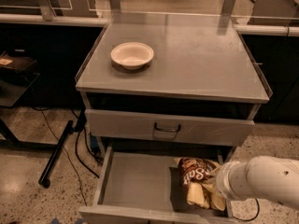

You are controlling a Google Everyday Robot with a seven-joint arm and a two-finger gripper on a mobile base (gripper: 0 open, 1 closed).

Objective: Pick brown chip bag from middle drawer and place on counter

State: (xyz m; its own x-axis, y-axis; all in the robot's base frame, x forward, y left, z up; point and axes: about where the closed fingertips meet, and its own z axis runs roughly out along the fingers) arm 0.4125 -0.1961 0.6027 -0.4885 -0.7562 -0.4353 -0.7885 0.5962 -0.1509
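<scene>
Gripper (211,196): down inside the middle drawer (133,183), at its right end, on the tip of the white arm (264,181) reaching in from the right.
Gripper state: closed on the chip bag's pale end.
Brown chip bag (195,171): just left of and behind the gripper, held in it, lifted off the drawer floor, white script facing up, pale yellow end toward the gripper.
Middle drawer: pulled out, bare grey floor stretching away to the gripper's left.
Upper drawer front (126,124): closed, above and behind the gripper, dark bar handle (167,127) near its middle.
Counter (196,59): well above the gripper, at the cabinet's top.
White bowl (132,55): on the counter, far up and left of the gripper, well apart from the bag.
</scene>
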